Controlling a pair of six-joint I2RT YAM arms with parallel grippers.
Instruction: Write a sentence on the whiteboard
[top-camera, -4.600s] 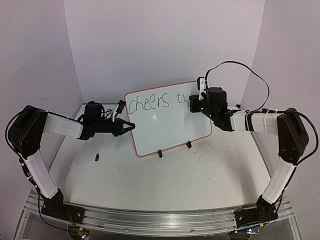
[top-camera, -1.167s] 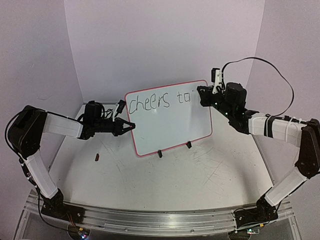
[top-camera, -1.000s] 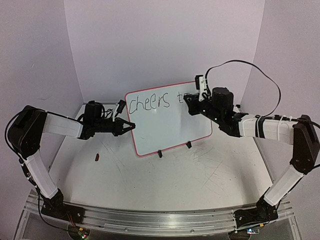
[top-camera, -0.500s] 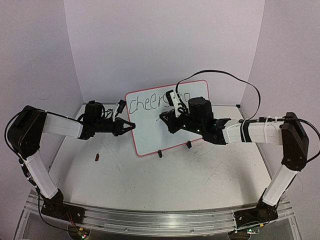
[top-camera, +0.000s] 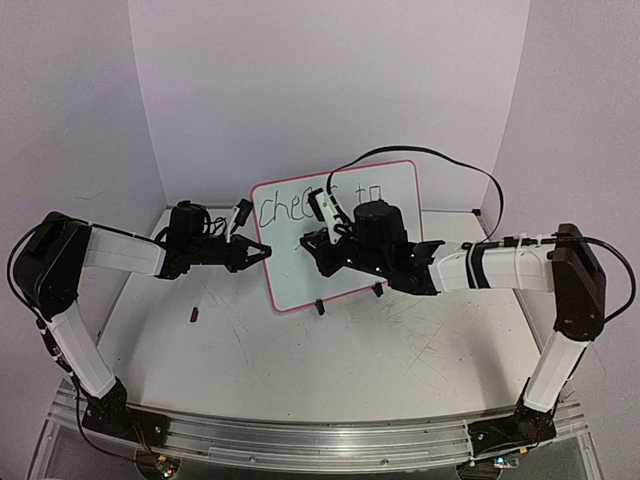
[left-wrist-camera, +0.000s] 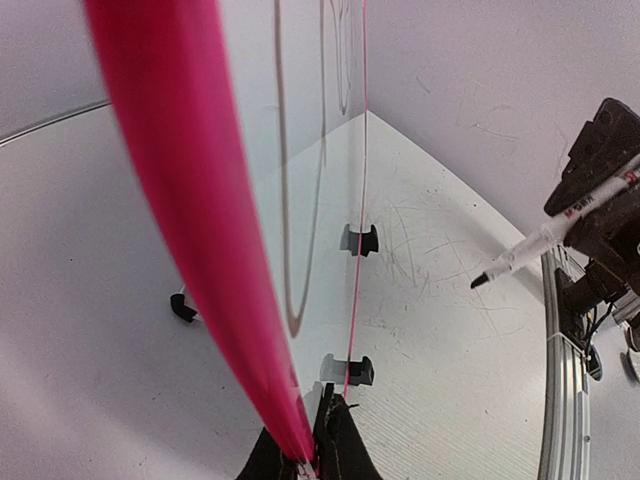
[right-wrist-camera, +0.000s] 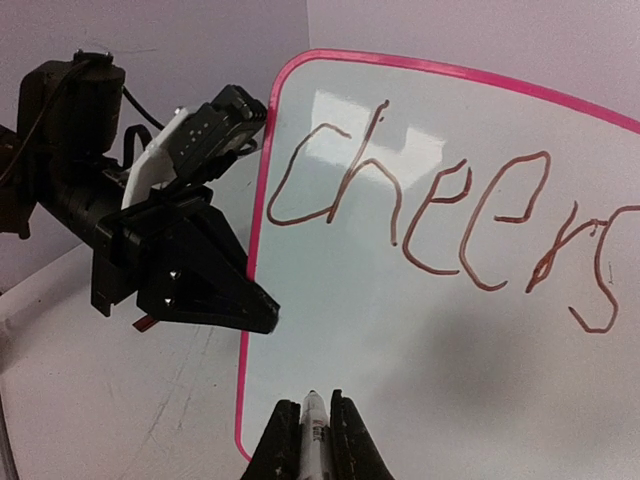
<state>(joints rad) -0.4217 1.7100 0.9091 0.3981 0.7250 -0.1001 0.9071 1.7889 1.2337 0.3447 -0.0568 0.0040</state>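
The whiteboard (top-camera: 287, 272) stands upright on two black clip feet, its rim red-pink. The sentence reads "cheers to" on one top line; "chee" (top-camera: 279, 208) and "to" (top-camera: 368, 190) show beside my right arm, and "cheers" (right-wrist-camera: 450, 225) shows in the right wrist view. My left gripper (top-camera: 262, 252) is shut on the board's left rim (left-wrist-camera: 215, 290), as the left wrist view (left-wrist-camera: 305, 455) shows. My right gripper (top-camera: 313, 245) is shut on a white marker (right-wrist-camera: 315, 432). Its black tip (left-wrist-camera: 481, 282) points at the blank lower left of the board, a short way off the face.
A small dark red piece (top-camera: 194, 314) lies on the scratched table left of the board. The clip feet (top-camera: 319, 308) stick out at the board's bottom edge. White walls close the back and sides. A metal rail (top-camera: 300, 440) runs along the near edge.
The word "to" has been finished. My right gripper has carried the marker from the board's top right down and left to under "cheers". The left gripper and the board have not moved.
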